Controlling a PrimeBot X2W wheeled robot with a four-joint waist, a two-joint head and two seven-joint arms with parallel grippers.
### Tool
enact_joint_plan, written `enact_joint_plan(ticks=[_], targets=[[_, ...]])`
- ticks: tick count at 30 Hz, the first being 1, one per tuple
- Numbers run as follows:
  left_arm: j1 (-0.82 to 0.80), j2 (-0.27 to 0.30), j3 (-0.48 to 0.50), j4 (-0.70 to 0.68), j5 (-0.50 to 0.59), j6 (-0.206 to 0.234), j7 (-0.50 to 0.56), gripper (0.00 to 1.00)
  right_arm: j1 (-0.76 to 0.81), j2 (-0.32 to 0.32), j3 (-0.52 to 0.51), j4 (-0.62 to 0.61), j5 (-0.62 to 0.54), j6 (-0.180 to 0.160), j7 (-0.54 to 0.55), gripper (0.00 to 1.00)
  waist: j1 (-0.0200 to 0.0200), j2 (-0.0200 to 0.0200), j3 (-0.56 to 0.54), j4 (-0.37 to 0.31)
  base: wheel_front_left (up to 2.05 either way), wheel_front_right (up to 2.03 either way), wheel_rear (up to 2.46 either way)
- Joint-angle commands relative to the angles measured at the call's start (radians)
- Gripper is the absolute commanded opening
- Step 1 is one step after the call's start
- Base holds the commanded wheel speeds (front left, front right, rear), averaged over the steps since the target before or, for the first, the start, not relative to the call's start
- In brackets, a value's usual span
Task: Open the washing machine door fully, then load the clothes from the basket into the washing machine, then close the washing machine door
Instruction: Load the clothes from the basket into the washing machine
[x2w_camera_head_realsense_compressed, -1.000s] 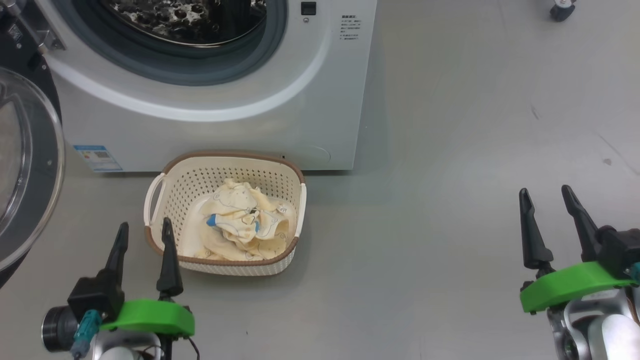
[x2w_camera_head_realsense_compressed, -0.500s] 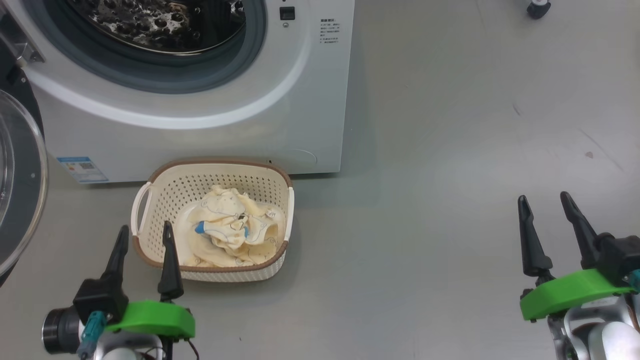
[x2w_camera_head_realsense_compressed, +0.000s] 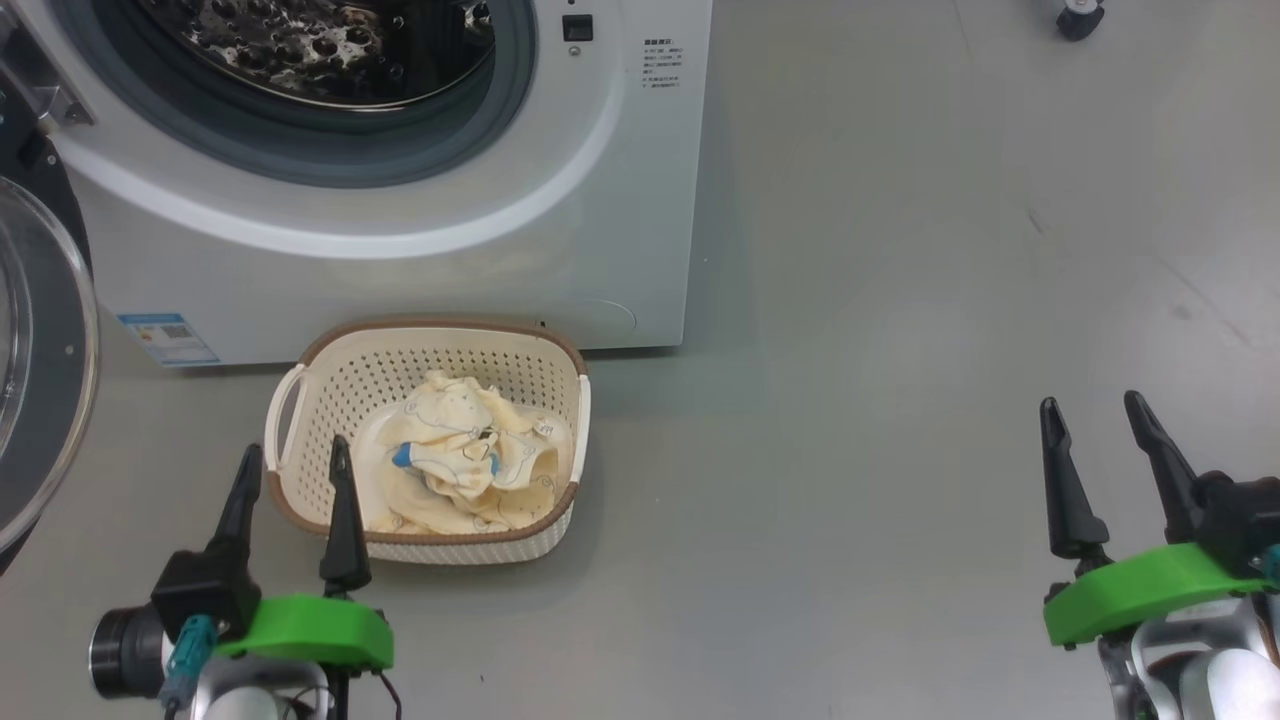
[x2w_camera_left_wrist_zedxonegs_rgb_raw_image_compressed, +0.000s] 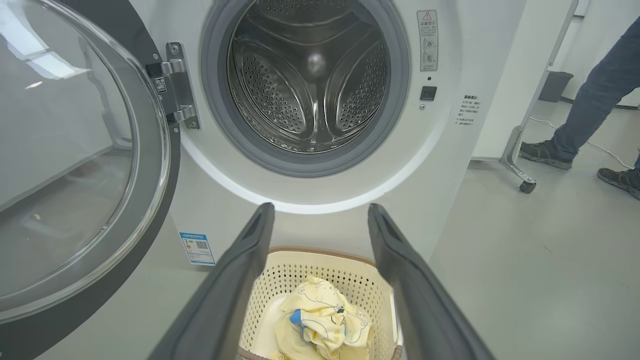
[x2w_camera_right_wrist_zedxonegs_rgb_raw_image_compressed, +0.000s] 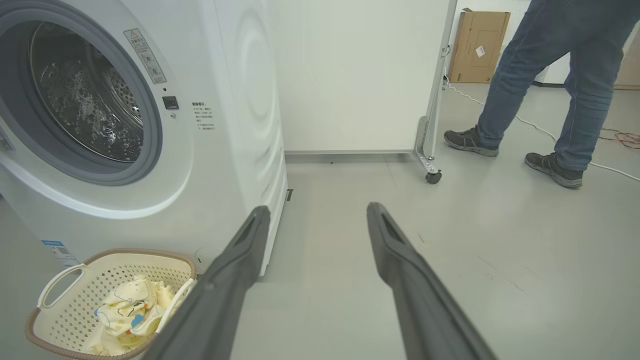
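The basket (x2w_camera_head_realsense_compressed: 440, 325) sits just before the washing machine (x2w_camera_head_realsense_compressed: 400, 270), the clothes (x2w_camera_head_realsense_compressed: 460, 470) heaped inside; the washing machine door (x2w_camera_head_realsense_compressed: 40, 380) hangs open. The left gripper (x2w_camera_head_realsense_compressed: 295, 447) and right gripper (x2w_camera_head_realsense_compressed: 1090, 402) hover spread, empty.

One washing machine (x2w_camera_head_realsense_compressed: 400, 290), with one round door (x2w_camera_left_wrist_zedxonegs_rgb_raw_image_compressed: 75, 150) at its left side and one blue label sticker (x2w_camera_head_realsense_compressed: 168, 338) low on its front. Before the machine: one basket (x2w_camera_head_realsense_compressed: 430, 335) with two white handles (x2w_camera_head_realsense_compressed: 283, 415), holding one heap of clothes (x2w_camera_head_realsense_compressed: 460, 470), garment number indistinguishable. One left gripper (x2w_camera_head_realsense_compressed: 295, 447) and one right gripper (x2w_camera_head_realsense_compressed: 1090, 400), two fingers each. Right of the machine: one person (x2w_camera_right_wrist_zedxonegs_rgb_raw_image_compressed: 525, 75), two shoes (x2w_camera_right_wrist_zedxonegs_rgb_raw_image_compressed: 470, 141); one cardboard box (x2w_camera_right_wrist_zedxonegs_rgb_raw_image_compressed: 480, 47); one caster (x2w_camera_right_wrist_zedxonegs_rgb_raw_image_compressed: 433, 176).
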Motion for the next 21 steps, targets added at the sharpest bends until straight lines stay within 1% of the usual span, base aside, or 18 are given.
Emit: enact_joint_plan(ticks=[1, 16, 21], targets=[[-0.045, 0.021, 0.028, -0.026, -0.003, 0.007, -0.011, 1.0, -0.022, -0.013, 0.016, -0.03, 0.004, 0.0, -0.006, 1.0, 0.0, 0.0, 0.0, 0.0, 0.0, 0.0, 0.0], [-0.044, 0.025, 0.014, -0.015, -0.011, 0.015, -0.018, 1.0, -0.018, -0.013, 0.015, -0.027, 0.012, 0.0, -0.006, 1.0, 0.0, 0.0, -0.005, -0.001, 0.01, -0.01, 0.0], [-0.045, 0.027, 0.01, -0.015, -0.009, 0.027, -0.014, 1.0, -0.019, -0.013, 0.014, -0.027, 0.012, 0.0, -0.005, 1.0, 0.0, 0.0, -0.004, -0.001, 0.69, -0.69, 0.0]])
